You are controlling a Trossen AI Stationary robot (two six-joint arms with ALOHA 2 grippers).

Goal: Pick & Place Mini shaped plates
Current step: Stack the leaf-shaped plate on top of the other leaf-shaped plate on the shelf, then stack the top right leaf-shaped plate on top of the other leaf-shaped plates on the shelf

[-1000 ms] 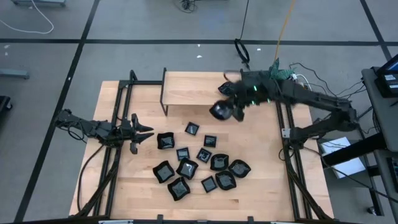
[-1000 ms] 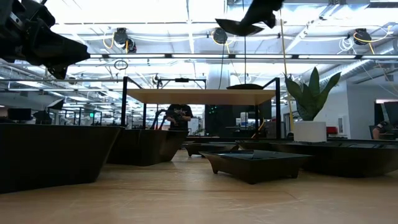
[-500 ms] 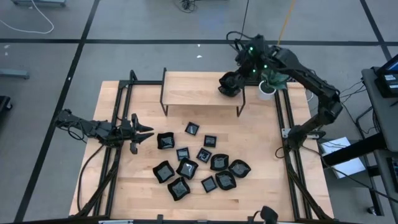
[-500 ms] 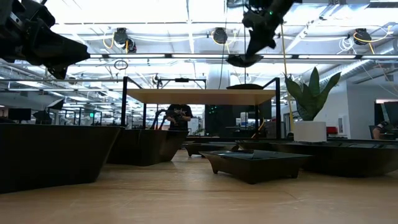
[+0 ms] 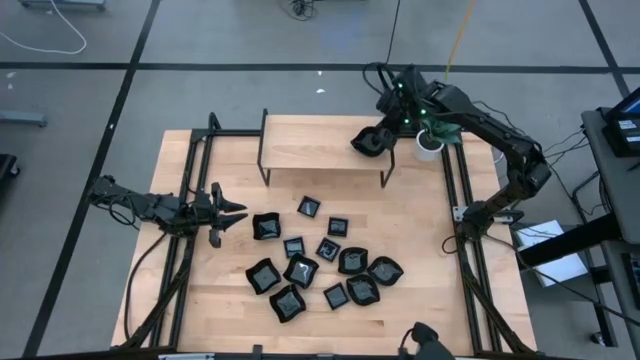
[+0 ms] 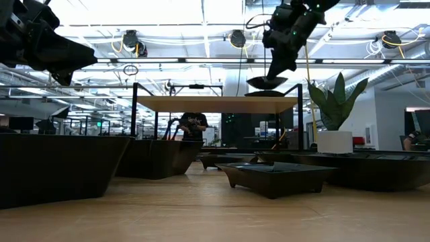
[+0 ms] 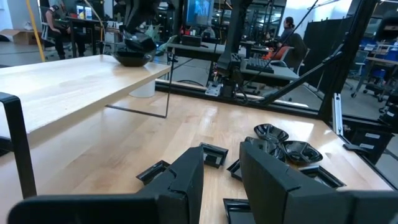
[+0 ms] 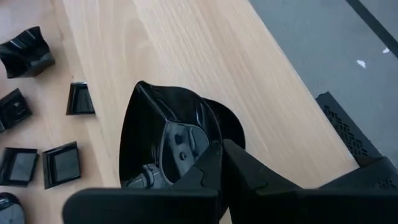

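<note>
High view: the counter [image 5: 420, 240] is pale planked wood in a black tube frame. A raised wooden shelf [image 5: 310, 142] on black legs stands along its far edge. The right gripper [image 5: 372, 139] hangs over the shelf's right end, fingers clamped on a roundish glossy black dish [image 5: 366, 142]. Another dish sits on the shelf under the held one; the remaining mini shaped plates [image 5: 320, 262], squares and wavy-rimmed rounds, lie clustered on the counter's centre toward the near edge. The left gripper [image 5: 232, 212] waits at the left edge, fingers apart, holding nothing.

Low view: the held dish [image 6: 266, 82] sits just above the shelf top [image 6: 215, 103]; contact cannot be determined. A potted plant [image 6: 334, 114] stands at the right. A person [image 6: 193, 125] is visible beyond the shelf.

Left wrist view: the two dark fingers [image 7: 186, 180] stand parted. The dish [image 7: 132, 58] appears at the shelf's far end.

Right wrist view: the fingers [image 8: 208, 168] pinch the dish [image 8: 168, 127] by its wavy rim over the wood-grain shelf surface.
</note>
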